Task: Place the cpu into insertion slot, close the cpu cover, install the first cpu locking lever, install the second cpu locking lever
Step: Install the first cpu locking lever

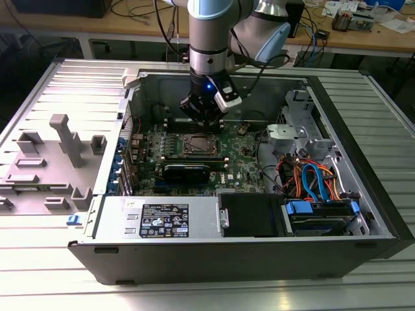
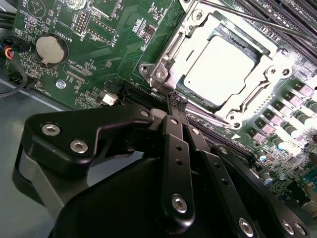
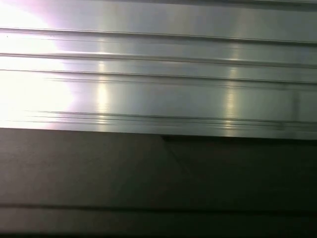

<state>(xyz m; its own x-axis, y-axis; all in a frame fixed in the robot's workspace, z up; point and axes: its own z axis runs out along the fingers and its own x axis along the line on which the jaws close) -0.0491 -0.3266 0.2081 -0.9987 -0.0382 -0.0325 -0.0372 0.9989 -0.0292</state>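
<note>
One black gripper (image 2: 176, 101) hangs over the green motherboard (image 2: 99, 54), its fingers pinched together with nothing visible between them, tips right at a corner of the square, silver-rimmed insertion slot (image 1: 198, 144). Flat, square, dull silver cpu (image 2: 220, 69) lies seated inside, thin silver metal cpu cover (image 2: 252, 91) down around it.

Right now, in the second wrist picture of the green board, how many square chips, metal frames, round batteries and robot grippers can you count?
Flat square silver-tan cpu: 1
Thin silver metal cpu cover frame: 1
Round silver coin battery: 1
Black metal gripper: 1
Total: 4
</note>
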